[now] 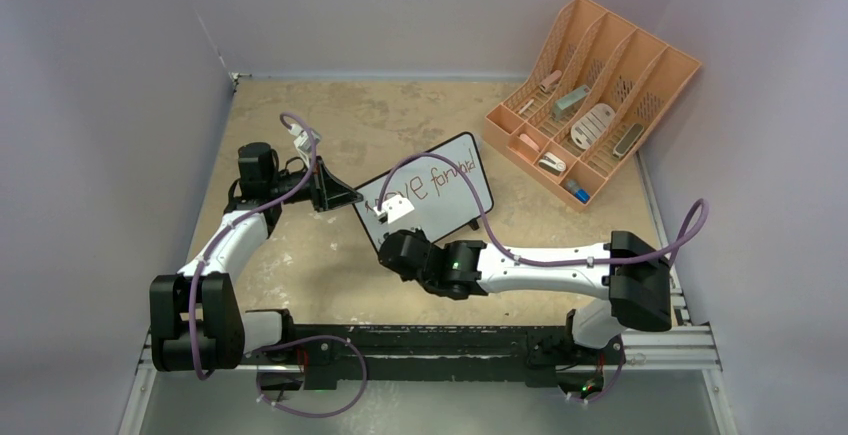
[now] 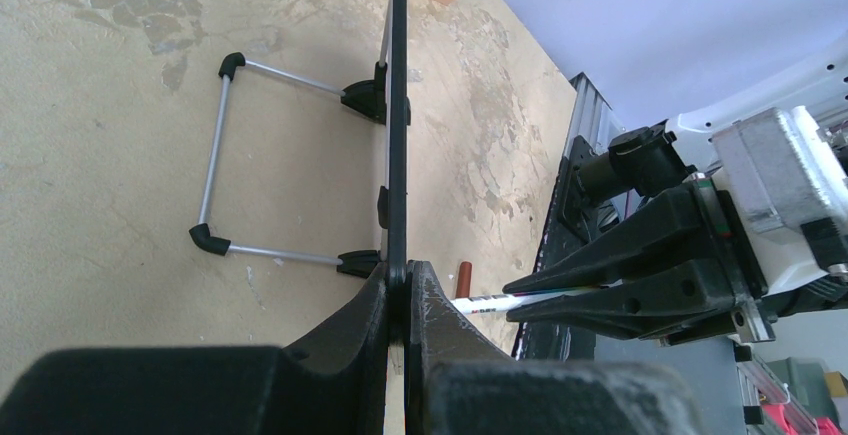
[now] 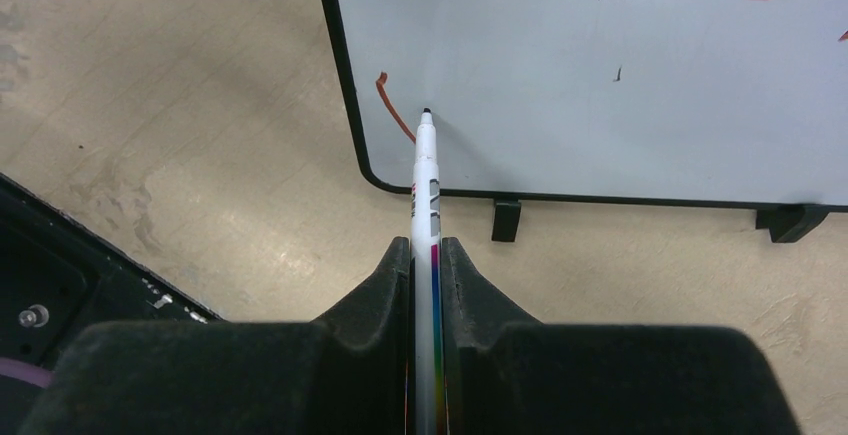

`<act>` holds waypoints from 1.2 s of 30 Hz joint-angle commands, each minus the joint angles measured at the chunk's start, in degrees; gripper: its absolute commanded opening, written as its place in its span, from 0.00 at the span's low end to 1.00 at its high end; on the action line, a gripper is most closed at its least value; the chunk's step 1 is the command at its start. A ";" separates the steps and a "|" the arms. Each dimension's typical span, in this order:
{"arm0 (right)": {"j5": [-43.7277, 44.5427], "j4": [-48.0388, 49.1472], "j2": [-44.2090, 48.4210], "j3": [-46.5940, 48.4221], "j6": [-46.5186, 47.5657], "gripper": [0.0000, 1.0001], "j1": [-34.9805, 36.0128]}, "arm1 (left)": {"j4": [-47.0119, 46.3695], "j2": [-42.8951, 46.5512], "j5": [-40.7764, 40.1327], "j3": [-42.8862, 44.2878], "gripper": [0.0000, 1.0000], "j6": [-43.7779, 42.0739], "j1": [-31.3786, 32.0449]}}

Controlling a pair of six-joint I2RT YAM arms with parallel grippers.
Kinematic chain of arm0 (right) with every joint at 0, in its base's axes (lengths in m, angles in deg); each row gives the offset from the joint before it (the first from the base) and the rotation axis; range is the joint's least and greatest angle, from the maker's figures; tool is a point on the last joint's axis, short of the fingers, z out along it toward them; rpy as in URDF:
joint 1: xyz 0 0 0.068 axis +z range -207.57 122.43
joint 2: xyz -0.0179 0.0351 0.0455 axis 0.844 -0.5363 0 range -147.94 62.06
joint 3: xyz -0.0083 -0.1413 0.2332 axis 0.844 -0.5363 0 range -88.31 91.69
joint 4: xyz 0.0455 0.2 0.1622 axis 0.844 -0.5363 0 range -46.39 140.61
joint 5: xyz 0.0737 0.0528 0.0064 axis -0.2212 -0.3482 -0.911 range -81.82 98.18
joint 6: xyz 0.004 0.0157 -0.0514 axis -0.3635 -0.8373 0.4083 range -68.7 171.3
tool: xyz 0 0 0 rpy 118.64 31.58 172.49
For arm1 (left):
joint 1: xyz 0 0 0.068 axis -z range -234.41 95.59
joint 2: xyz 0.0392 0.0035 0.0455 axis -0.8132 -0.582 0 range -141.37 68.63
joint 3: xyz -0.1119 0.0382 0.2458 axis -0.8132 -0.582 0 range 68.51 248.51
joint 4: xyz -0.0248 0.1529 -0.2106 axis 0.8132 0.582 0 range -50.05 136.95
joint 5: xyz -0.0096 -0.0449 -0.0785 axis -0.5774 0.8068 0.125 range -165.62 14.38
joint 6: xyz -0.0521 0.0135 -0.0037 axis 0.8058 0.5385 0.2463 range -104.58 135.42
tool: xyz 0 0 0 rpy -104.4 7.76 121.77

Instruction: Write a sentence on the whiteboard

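Mottled tan table (image 1: pixel 400 125); black-framed whiteboard (image 1: pixel 450 190); right hand (image 3: pixel 427 250) clamps slim marker (image 3: pixel 426 170).

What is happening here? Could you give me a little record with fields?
Board: whiteboard standing on its feet
Left gripper: shut on the whiteboard's edge, steadying it
Right gripper: shut on a marker
Marker tip: at the board's lower corner, beside a red stroke
Writing: red letters, partly readable as "forward"
Nearby: peach organizer at the far right
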 commanded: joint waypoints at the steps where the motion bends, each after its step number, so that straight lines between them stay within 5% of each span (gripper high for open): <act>1: 3.11 1.89 1.34 3.42 1.64 0.00 -0.83 | -0.48 -0.30 -0.54 1.38 0.00 -1.29 0.14; 36: 0.43 -1.69 3.98 -3.62 -2.05 0.00 -1.46 | -0.28 -0.02 -0.77 1.29 0.00 -1.29 0.15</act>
